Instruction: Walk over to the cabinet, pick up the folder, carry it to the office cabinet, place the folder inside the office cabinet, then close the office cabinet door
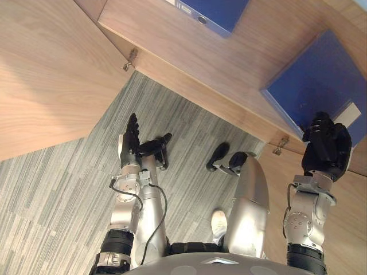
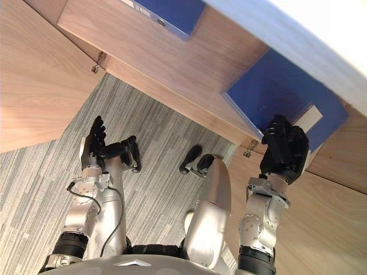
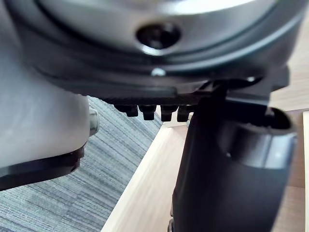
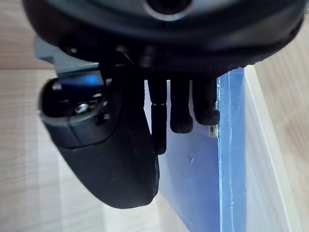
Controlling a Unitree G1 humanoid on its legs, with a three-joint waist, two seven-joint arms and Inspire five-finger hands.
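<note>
L robot hand (image 1: 131, 144) idle over carpet (image 1: 69, 195), fingers loose and spread, thumb out; prob. kept clear, not needed yet. R robot hand (image 1: 327, 146) at near corner of blue folder (image 1: 321, 80); fingers curled in, not wrapped round it, contact unclear. Folder lies flat on cabinet shelf (image 1: 229, 63), near edge at the lip. 2nd folder (image 1: 215, 11) sits deeper. Door (image 1: 46, 74) is open on the L, so closing is still to do.
</note>
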